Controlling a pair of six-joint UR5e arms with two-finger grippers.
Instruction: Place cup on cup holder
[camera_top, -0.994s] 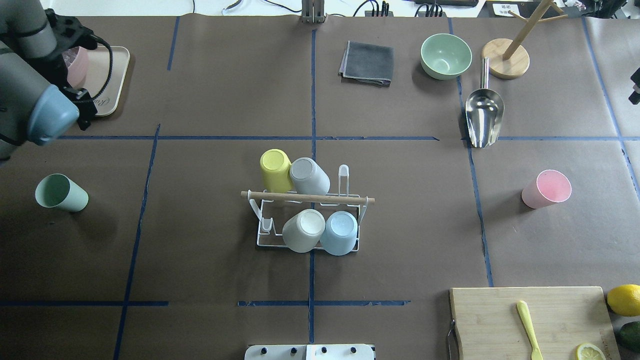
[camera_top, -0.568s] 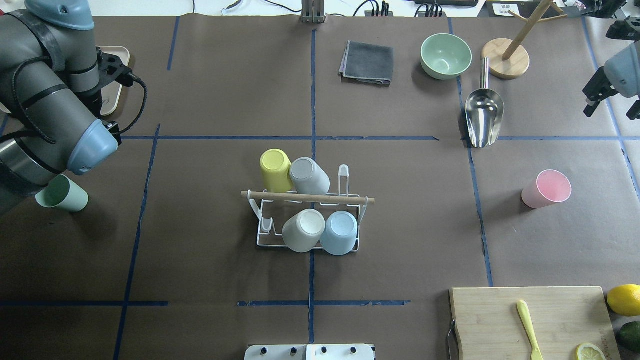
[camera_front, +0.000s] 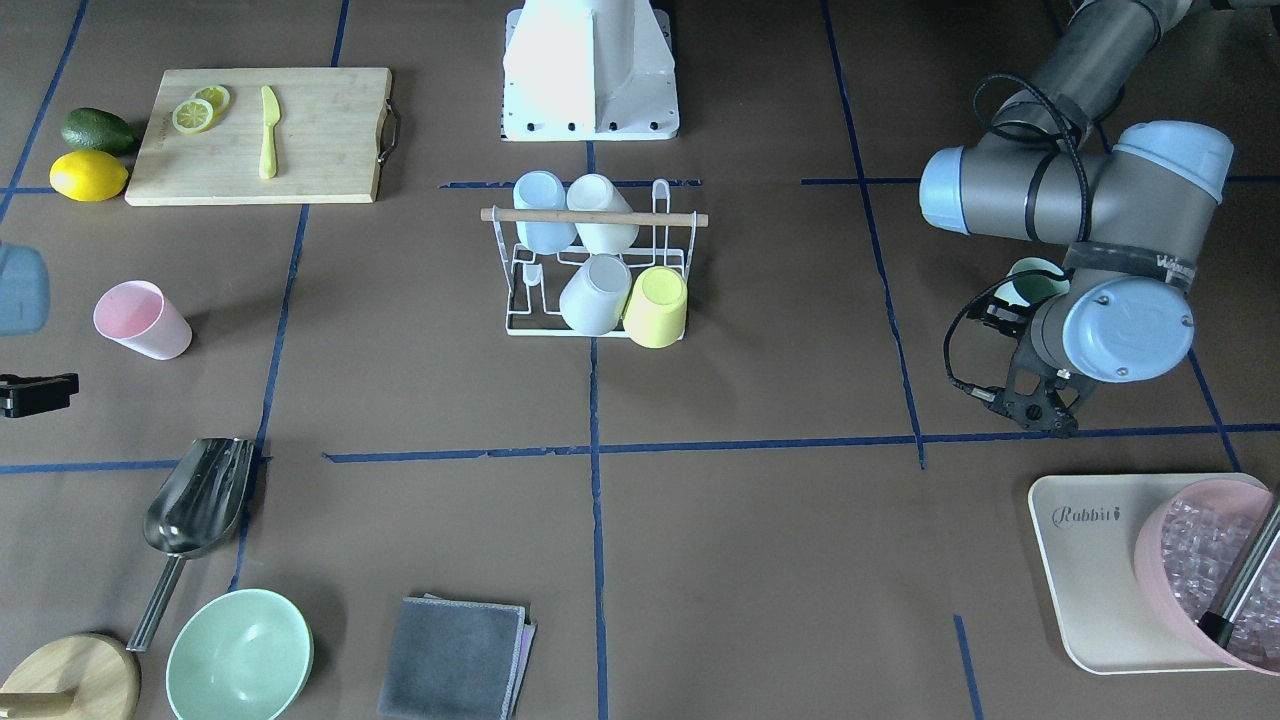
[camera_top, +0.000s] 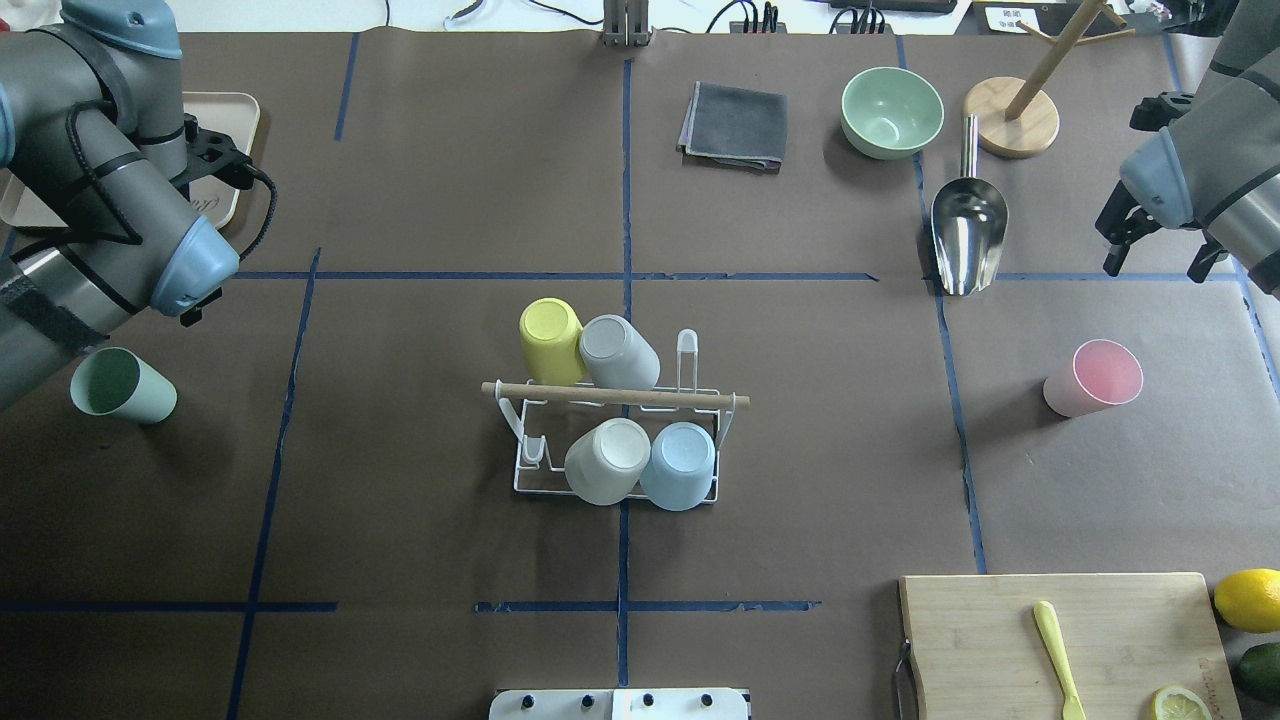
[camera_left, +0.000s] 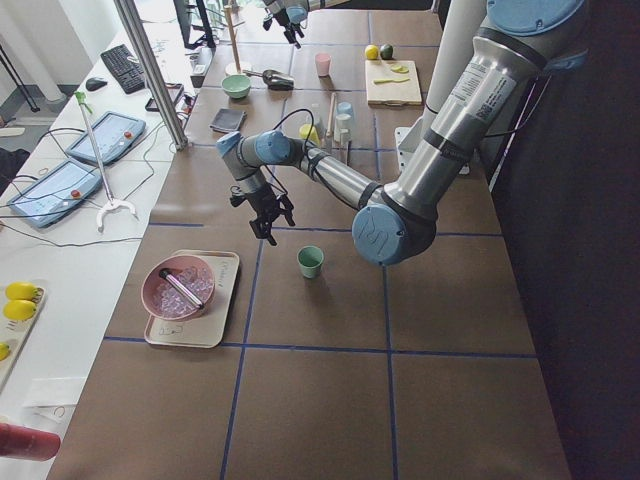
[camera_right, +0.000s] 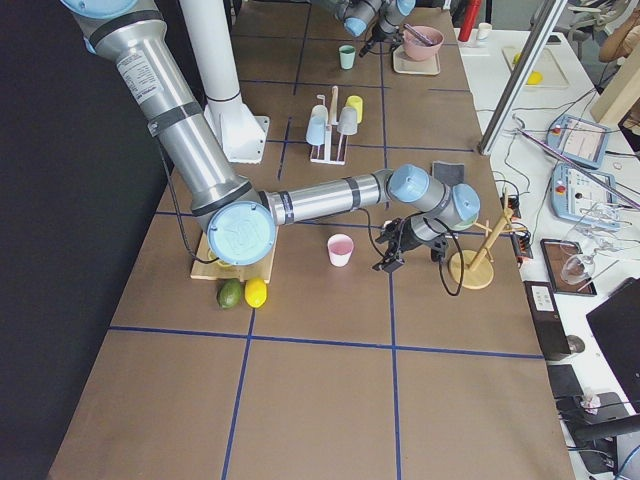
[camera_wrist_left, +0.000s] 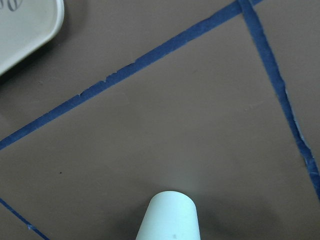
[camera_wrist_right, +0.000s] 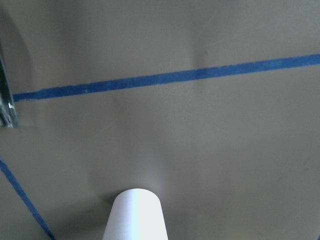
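Observation:
The cup holder (camera_top: 617, 478), a white wire rack with a wooden rod, stands at the table's middle and bears yellow, grey, white and blue cups. A green cup (camera_top: 122, 385) stands upright at the left; it shows at the bottom of the left wrist view (camera_wrist_left: 170, 217). A pink cup (camera_top: 1093, 378) stands at the right; it shows pale in the right wrist view (camera_wrist_right: 134, 215). My left gripper (camera_front: 1040, 418) hangs open and empty beyond the green cup. My right gripper (camera_top: 1155, 262) is open and empty beyond the pink cup.
A tray (camera_front: 1085, 560) with a pink bowl of ice sits at the far left. A metal scoop (camera_top: 966, 230), a green bowl (camera_top: 892, 112), a wooden stand (camera_top: 1012, 115) and a grey cloth (camera_top: 735, 126) are at the back. A cutting board (camera_top: 1060, 640) is at the near right.
The left arm has swung from over the tray toward the green cup. The right arm has come in from the right edge, toward the area behind the pink cup.

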